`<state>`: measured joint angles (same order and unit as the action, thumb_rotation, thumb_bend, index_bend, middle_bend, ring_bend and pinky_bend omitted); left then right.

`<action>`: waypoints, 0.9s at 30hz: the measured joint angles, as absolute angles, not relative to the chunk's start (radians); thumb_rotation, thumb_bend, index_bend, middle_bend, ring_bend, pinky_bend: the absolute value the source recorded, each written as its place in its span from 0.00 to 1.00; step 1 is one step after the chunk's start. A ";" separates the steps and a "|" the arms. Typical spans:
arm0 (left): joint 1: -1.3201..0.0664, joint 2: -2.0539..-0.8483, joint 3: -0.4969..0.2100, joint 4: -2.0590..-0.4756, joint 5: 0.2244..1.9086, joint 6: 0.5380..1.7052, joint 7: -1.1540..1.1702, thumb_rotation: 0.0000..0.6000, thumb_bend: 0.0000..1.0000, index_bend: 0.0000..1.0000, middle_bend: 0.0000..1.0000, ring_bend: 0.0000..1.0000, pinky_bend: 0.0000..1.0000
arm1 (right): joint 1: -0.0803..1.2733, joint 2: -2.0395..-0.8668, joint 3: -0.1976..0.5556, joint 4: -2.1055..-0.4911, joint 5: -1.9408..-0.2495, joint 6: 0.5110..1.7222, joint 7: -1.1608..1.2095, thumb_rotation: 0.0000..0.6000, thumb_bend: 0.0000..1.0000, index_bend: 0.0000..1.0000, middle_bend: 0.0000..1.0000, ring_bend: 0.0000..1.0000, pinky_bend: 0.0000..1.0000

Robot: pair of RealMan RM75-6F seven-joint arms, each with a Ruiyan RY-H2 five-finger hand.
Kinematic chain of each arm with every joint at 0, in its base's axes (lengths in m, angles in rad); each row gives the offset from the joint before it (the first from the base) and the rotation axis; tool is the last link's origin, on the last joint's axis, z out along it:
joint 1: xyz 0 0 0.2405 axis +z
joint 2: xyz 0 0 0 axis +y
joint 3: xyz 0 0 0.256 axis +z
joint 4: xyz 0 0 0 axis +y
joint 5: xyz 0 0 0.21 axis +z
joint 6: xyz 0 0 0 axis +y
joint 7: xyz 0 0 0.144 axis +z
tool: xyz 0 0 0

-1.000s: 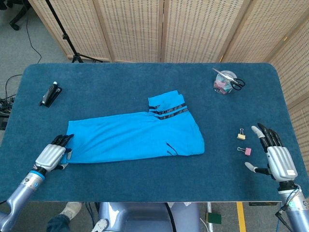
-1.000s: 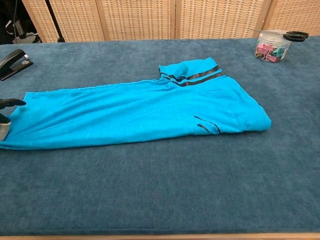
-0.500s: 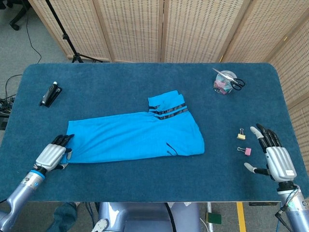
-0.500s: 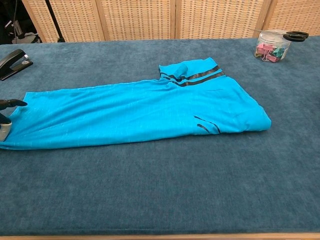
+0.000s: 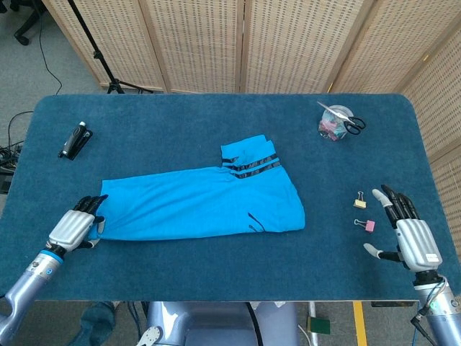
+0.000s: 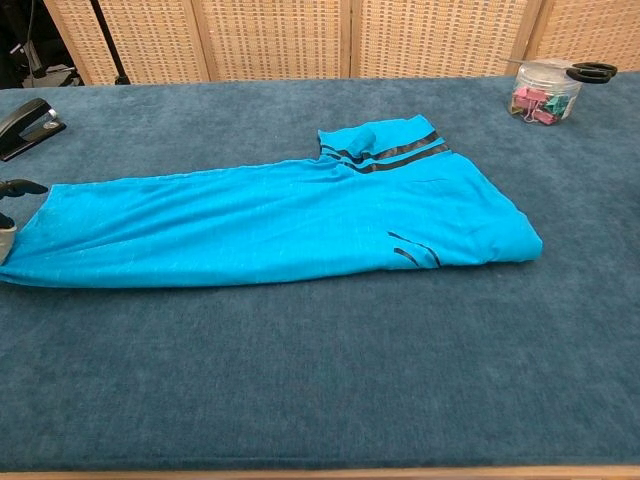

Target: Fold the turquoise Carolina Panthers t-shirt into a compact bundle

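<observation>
Currently I am viewing one table carrying one t-shirt, lying folded lengthwise at centre. My left hand is gripping its left hem; my right hand is hovering open above the table near two binder clips.

Bright even overhead light, soft shadows, sharp focus, no glare.
</observation>
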<state>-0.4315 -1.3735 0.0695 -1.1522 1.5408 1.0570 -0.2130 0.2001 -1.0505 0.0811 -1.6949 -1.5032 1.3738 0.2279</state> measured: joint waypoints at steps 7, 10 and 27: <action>-0.441 -1.319 0.080 -1.173 1.548 1.038 -0.227 1.00 1.00 0.73 0.00 0.00 0.00 | 0.200 -1.049 0.079 -1.696 -1.509 1.373 0.230 1.00 0.00 0.00 0.00 0.00 0.00; -0.441 -1.298 0.094 -1.165 1.556 1.033 -0.230 1.00 1.00 0.73 0.00 0.00 0.00 | 0.200 -1.048 0.078 -1.697 -1.511 1.372 0.229 1.00 0.00 0.00 0.00 0.00 0.00; -0.401 -1.289 0.095 -0.945 1.480 0.971 -0.326 1.00 1.00 0.73 0.00 0.00 0.00 | 0.202 -1.054 0.071 -1.704 -1.522 1.368 0.212 1.00 0.00 0.00 0.00 0.00 0.00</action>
<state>-0.4008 -1.2893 0.0948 -0.9446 1.4799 0.9708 -0.3257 0.2023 -1.0536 0.0715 -1.7045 -1.5217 1.3678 0.2120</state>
